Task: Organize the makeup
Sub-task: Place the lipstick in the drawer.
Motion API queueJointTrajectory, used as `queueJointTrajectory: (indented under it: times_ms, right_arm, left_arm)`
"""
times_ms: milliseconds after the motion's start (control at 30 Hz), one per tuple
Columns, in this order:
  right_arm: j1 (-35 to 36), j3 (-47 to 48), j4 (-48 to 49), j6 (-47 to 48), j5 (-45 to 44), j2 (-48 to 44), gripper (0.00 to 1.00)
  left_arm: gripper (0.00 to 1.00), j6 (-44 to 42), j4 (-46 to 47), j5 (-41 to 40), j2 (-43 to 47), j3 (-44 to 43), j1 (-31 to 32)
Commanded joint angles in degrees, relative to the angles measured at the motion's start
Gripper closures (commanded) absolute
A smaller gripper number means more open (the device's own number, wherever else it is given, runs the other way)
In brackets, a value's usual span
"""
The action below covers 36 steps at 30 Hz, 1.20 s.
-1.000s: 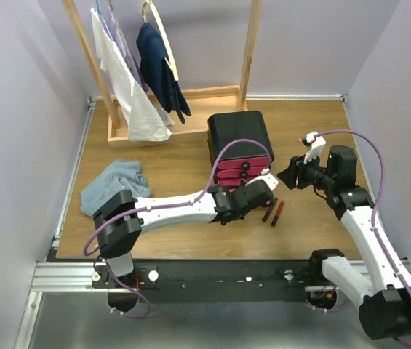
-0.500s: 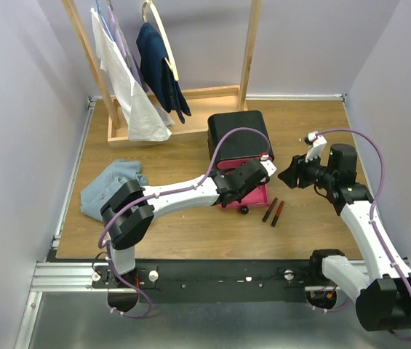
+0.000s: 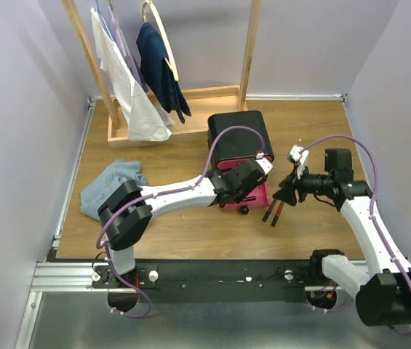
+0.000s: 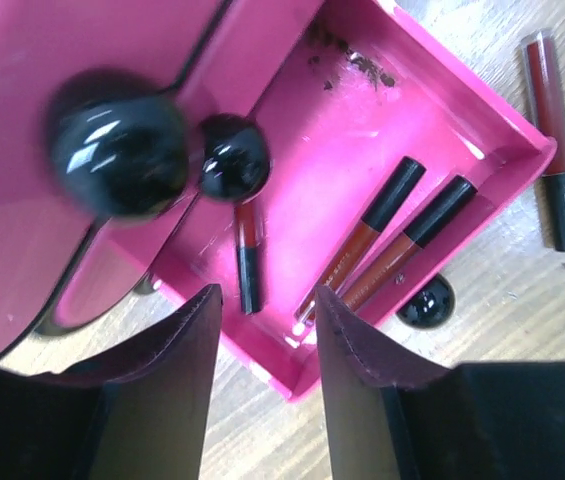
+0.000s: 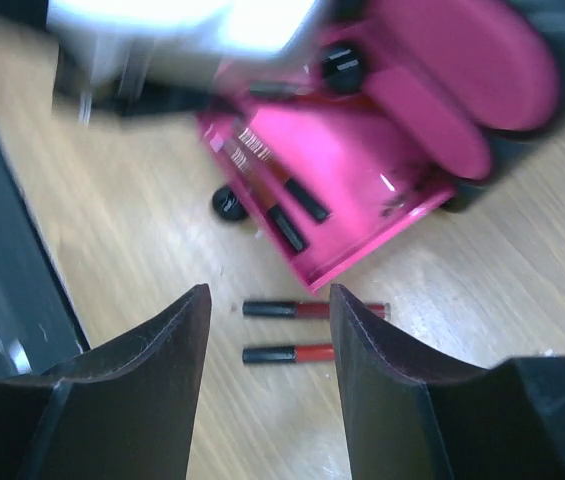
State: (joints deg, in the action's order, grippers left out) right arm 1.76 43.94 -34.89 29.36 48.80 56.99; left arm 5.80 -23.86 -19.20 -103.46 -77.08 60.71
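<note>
— Three lip tubes [image 4: 362, 240] in the open pink drawer [image 4: 402, 120], is that right?

— Yes. Two lie side by side, slanted, toward the drawer's front knob [image 4: 427, 300]. The third lies apart from them, deeper in, just under the knobs of the two shut drawers [image 4: 117, 140] above.

— Which drawer is it?

— The lowest one, standing well out from the black box [image 3: 236, 131].

— Where is the left claw [image 4: 267, 300]?

— Right above the drawer's front corner. Its jaws stand part-way apart and grip nothing; the drawer wall and the wooden surface [image 4: 482, 400] show through the gap.

— Any makeup outside the drawer?

— Two loose tubes [image 5: 312, 310] lie on the surface just beside the drawer, on the side toward the right arm. They lie parallel, close together but not touching, with their dark caps at the same end.

— And the right claw [image 5: 269, 295]?

— It hangs over those loose tubes, off the same side of the drawer. The jaws are about half open and carry nothing. From its wrist camera both tubes sit in the gap between the fingers [image 5: 152, 370], but the overhead view does not show how high above them it is.

— Anything else around?

— A light blue cloth [image 3: 110, 185] lies crumpled, well away from the drawer on the left arm's side.
</note>
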Motion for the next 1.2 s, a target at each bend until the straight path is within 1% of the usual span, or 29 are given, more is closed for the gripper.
queueJointTrajectory:
  times_ms: [0, 33, 67, 133, 167, 200, 233, 267, 333, 367, 467, 567, 667, 833, 967, 1167]
  right_arm:
    - [-0.27, 1.5, -18.34, 34.41, 7.02, -0.65, 0.41]
    - [-0.18, 0.63, -19.76, 38.27, 5.8, -0.65, 0.41]
    - [-0.26, 0.27, -21.34, 45.71, 5.26, -0.22, 0.41]
    - [-0.18, -0.26, -26.44, 53.57, 3.25, 1.62, 0.41]
    - [-0.26, -0.7, -28.37, 62.04, 2.45, 2.5, 0.41]
    - [-0.18, -0.96, -32.3, 66.91, 1.49, 3.47, 0.41]
    - [-0.18, -1.23, -34.34, 72.1, -0.61, 4.52, 0.42]
    - [-0.18, -1.92, -35.49, 78.94, -1.59, 6.53, 0.43]
    - [-0.09, -2.37, -35.86, 82.94, -4.22, 8.39, 0.45]
    - [-0.18, -2.46, -35.86, 86.35, -5.19, 10.4, 0.47]
    - [-0.09, -1.5, -35.42, 90.24, -8.45, 13.66, 0.53]
    - [0.17, -0.62, -35.51, 93.32, -11.52, 17.36, 0.55]
    - [1.22, -0.79, -34.37, 94.21, -13.46, 19.47, 0.56]
    - [3.07, -0.79, -31.82, 92.63, -13.99, 21.66, 0.56]
    - [5.7, 0.26, -30.15, 89.83, -13.38, 22.55, 0.56]
    - [7.55, 1.84, -27.16, 86.39, -12.94, 24.74, 0.55]
  left_arm:
    - [0.46, 5.26, 1.0, -0.05, 8.09, 2.89, -0.15]
    - [0.43, 5.97, 1.35, -0.05, 10.27, 3.68, -0.15]
    - [0.41, 7.54, 1.53, -0.22, 11.43, 5.43, -0.06]
    - [0.36, 9.22, 1.79, -0.4, 15.19, 7.28, -0.06]
    - [0.34, 9.92, 1.88, -0.49, 16.61, 9.29, -0.15]
    - [0.33, 11.58, 1.97, -0.75, 17.93, 10.36, -0.06]
    - [0.32, 12.38, 1.97, -1.01, 20.47, 11.33, -0.15]
    - [0.28, 13.17, 1.97, -1.27, 21.8, 13.51, -0.24]
    - [0.27, 15.54, 1.89, -1.98, 25.83, 15.81, -0.33]
    - [0.24, 16.42, 1.8, -2.5, 27.24, 17.99, -0.41]
    - [0.21, 19.68, 1.18, -3.82, 32.34, 22.48, -0.5]
    - [0.19, 23.01, 0.74, -4.97, 37.09, 26.7, -0.77]
    - [0.18, 26.0, 0.83, -6.1, 41.4, 30.48, -0.85]
    - [0.15, 28.38, 0.39, -7.51, 47.11, 34.18, -1.12]
    - [0.14, 29.35, -0.31, -8.39, 49.32, 35.94, -1.29]
    - [0.13, 30.67, -0.4, -8.84, 51.07, 37.35, -1.38]
